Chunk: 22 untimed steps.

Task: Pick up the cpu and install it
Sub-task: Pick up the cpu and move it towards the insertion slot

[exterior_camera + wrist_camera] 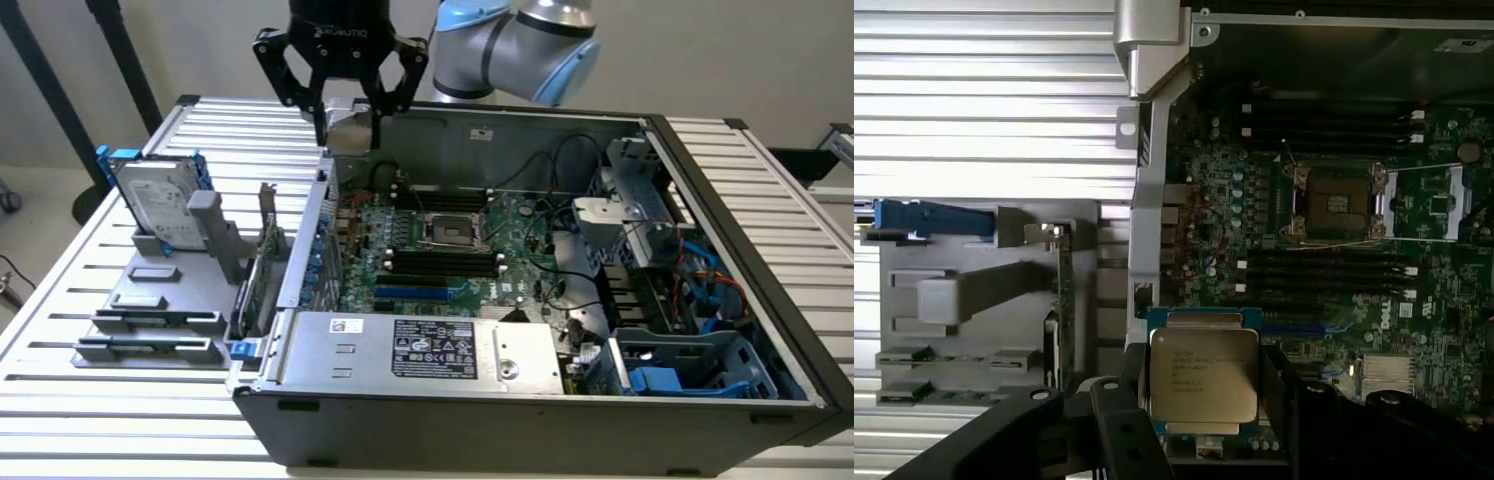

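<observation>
Since the cpu [1204, 385] is off the holder and pinched between the gripper [347, 120] fingers [1116, 432] on two opposite edges, metal top toward the wrist camera, I read this as the carry step: pick done, install not yet; going from the exterior view's left: slatted table [67, 270], grey parts holder [167, 300] with the hard drive [154, 200] upright in its blue frame, all well apart from the gripper; then the case side wall [310, 225], its top edge running just beside the held chip as the wrist camera looks down; gripper hangs high over the case's far corner on that side; further right the socket [449, 232] sits mid-board, uncovered, its retaining frame [1426, 190] apparently swung open beside it; memory slots [441, 264] close by; seating, in my judgement, calls for a level chip squared to the socket and a straight, gentle drop; room above the board looks generous; tight spots are the wall edge, the cables [567, 160] and the drive cage [654, 225] on the right.
</observation>
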Each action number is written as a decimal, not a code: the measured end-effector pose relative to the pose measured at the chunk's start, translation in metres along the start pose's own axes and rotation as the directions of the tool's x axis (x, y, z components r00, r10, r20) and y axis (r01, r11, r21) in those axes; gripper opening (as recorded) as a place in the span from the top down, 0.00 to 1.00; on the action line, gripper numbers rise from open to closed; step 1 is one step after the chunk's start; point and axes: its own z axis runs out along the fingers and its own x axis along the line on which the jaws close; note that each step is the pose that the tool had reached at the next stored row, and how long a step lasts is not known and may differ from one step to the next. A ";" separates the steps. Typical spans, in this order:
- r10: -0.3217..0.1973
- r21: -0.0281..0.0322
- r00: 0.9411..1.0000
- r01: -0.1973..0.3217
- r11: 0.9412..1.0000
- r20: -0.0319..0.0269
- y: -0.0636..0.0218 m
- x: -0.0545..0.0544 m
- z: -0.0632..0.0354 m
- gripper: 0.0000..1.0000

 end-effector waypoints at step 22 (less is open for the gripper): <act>0.000 0.000 1.000 0.000 1.000 0.000 0.0512 -0.060 0.0299 0.45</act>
